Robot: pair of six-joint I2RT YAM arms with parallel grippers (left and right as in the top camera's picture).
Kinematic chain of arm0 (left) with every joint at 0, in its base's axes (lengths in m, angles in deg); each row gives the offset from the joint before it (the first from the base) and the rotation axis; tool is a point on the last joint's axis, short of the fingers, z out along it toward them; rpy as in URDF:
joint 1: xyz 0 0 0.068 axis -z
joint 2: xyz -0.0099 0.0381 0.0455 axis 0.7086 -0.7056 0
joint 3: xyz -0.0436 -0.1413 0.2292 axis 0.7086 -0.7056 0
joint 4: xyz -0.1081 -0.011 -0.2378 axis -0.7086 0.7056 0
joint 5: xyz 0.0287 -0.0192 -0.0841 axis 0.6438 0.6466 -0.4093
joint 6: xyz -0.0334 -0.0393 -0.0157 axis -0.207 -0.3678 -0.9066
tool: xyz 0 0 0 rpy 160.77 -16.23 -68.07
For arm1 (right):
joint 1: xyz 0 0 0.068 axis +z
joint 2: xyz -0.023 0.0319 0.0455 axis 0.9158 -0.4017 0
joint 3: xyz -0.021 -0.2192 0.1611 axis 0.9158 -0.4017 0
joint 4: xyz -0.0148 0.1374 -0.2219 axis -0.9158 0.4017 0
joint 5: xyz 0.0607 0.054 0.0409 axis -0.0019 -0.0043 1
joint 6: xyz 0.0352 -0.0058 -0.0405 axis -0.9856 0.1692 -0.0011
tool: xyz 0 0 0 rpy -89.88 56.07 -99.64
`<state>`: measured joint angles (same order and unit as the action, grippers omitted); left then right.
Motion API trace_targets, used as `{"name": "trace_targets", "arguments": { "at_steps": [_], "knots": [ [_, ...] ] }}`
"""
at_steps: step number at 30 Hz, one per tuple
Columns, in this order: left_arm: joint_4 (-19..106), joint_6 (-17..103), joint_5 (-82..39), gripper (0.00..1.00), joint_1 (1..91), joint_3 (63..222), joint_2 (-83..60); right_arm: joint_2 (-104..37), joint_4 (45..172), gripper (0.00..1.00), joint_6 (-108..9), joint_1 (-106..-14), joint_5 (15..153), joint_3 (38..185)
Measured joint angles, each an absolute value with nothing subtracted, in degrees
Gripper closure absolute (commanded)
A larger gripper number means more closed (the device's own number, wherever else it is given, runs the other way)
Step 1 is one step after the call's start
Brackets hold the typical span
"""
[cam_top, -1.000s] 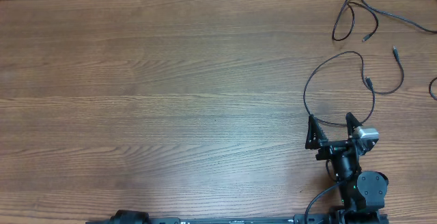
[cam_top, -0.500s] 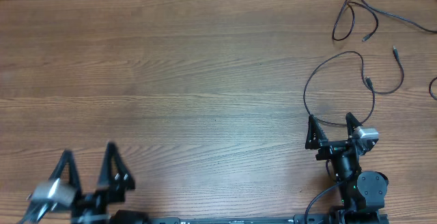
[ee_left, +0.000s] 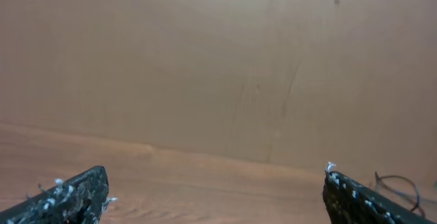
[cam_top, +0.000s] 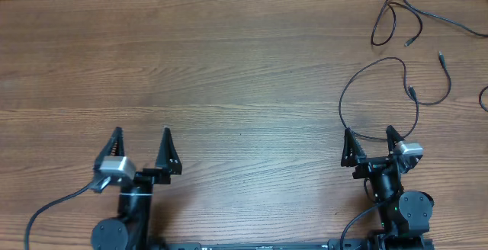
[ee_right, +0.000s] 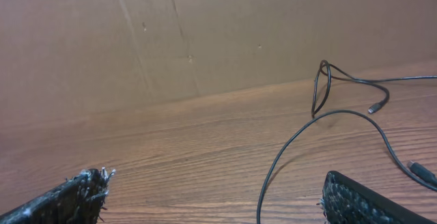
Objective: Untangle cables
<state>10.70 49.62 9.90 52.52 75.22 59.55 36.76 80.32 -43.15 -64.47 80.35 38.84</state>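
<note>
Thin black cables lie loose at the table's right side. One cable (cam_top: 341, 97) makes a wide loop just beyond my right gripper (cam_top: 369, 137); it also shows in the right wrist view (ee_right: 287, 149). A second cable (cam_top: 393, 17) is bunched in a small loop at the far right back, seen in the right wrist view (ee_right: 321, 84) too. A further cable end (cam_top: 483, 97) shows at the right edge. My right gripper (ee_right: 215, 200) is open and empty, with the wide loop lying on the table below its fingers. My left gripper (cam_top: 140, 136) is open and empty at the front left, far from the cables.
A brown cardboard wall (ee_right: 205, 33) stands along the table's far edge, also in the left wrist view (ee_left: 205, 60). The wooden table (cam_top: 229, 90) stretches between the two arms. A cable loop (ee_left: 399, 186) shows faintly at the left wrist view's right edge.
My left arm has come into view from the bottom left and moved right and forward, its gripper open. The right arm and the cables have not moved.
</note>
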Motion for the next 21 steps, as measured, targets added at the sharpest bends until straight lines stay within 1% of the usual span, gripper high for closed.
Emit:
{"name": "trace_targets", "arguments": {
  "at_steps": [17,20,21],
  "knots": [
    [7.64,57.79,8.79,0.01,52.52,65.91,59.55,36.76,80.32,0.00,-43.10,-64.47,80.35,38.84],
    [8.36,58.51,8.79,0.00,52.52,64.46,59.55,36.76,80.30,0.00,-43.12,-64.47,80.35,38.84],
    [10.63,58.64,8.83,0.01,52.52,64.36,59.57,36.76,80.32,0.00,-43.12,-64.47,80.33,38.84]
  ]
}}
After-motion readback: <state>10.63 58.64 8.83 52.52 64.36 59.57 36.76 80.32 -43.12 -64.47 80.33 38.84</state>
